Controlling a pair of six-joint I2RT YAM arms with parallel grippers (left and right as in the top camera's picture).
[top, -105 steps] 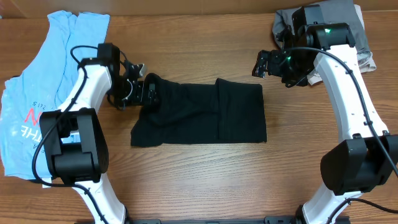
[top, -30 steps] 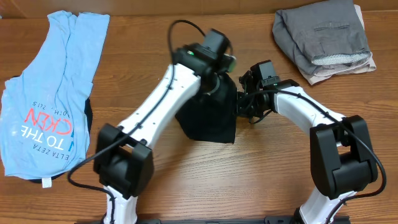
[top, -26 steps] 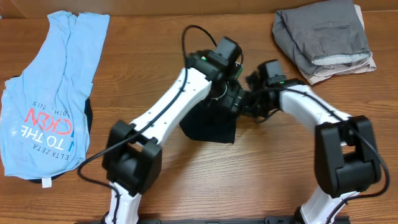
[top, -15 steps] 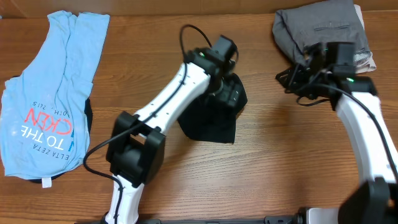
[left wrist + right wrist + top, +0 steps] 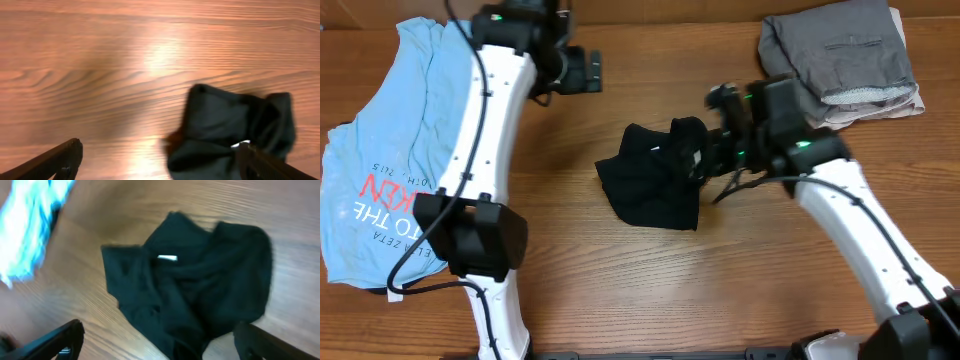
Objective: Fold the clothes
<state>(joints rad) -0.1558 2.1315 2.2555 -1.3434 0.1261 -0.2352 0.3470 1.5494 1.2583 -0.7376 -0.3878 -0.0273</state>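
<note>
Below the right gripper (image 5: 159, 327) sits the one black T-shirt (image 5: 190, 295), and what a heap it is: crumpled, bunched, its single white neck label (image 5: 167, 257) face up ahead of the jaws. The two right fingers (image 5: 55, 342) stand spread wide at the bottom corners of the wrist view. The jaws are released and nothing is gripped; the cloth lies within the span between them, but lower down. From overhead, the right gripper (image 5: 718, 148) hovers over the edge of the heap on the side nearer the grey trousers (image 5: 840, 55).

Over to the left gripper (image 5: 582, 72): it's high up the table (image 5: 620, 290), well apart from the black heap, over bare wood and near the light blue shirt (image 5: 380, 150). Its wrist camera shows two fingers (image 5: 57, 160) splayed to the far corners, jaws released and empty. The black T-shirt (image 5: 230, 130) lies ahead, off toward the right-hand finger, with wood grain everywhere else.

Count the laundry: three garments, plus edges of others under the blue shirt and the trousers.
- One black T-shirt, mid-table under the right jaws.
- One light blue shirt with red and white lettering, laid out on the outer side of the left jaws. A blurred strip of it (image 5: 27, 225) shows far ahead and left of the right jaws.
- One pair of grey trousers, folded, behind the right jaws at the table's far corner, well clear of the black heap.
</note>
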